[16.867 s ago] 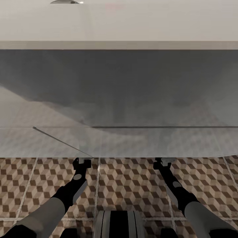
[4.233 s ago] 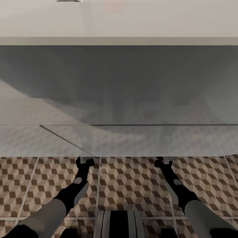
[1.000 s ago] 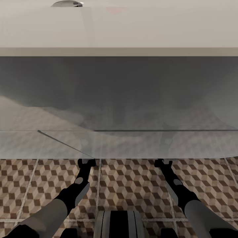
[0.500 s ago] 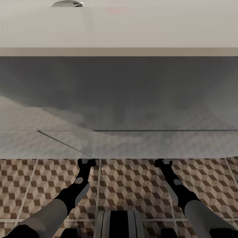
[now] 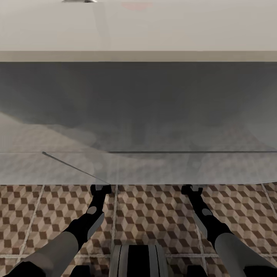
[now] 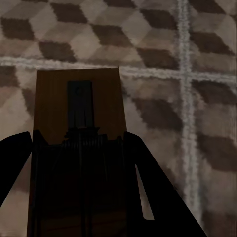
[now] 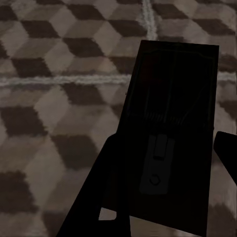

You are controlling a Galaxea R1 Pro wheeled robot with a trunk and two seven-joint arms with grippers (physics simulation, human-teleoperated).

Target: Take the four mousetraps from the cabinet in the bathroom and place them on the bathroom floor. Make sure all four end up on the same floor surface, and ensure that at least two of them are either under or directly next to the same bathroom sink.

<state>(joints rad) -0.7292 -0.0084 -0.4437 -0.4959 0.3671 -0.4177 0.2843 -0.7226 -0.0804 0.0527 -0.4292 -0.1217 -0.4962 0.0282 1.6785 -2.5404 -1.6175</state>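
Nearest the robot, both dark forearms reach forward over the bathroom floor [image 5: 154, 215], its cube-patterned tiles crossed by pale grout lines. The left gripper [image 5: 100, 188] and the right gripper [image 5: 191, 189] both end right at the lower edge of a large pale, glossy block that spans the head view; this appears to be the underside and front of the bathroom sink [image 5: 138, 115], though the render is hazy and reflective, so its parts are hard to separate. In the left wrist view, the left gripper [image 6: 79, 148] has its dark fingers [image 6: 148, 197] pressed against the sides of a brown mousetrap [image 6: 79, 103], whose board sticks out ahead of the fingers above a grout crossing; whether it touches the tiles cannot be told. In the right wrist view, the right gripper [image 7: 168, 173] likewise pinches a second mousetrap [image 7: 175, 98], in deep shadow and tilted, with its spring parts faintly visible. Farthest off, the sink's flat beige top [image 5: 138, 27] runs across the upper edge.
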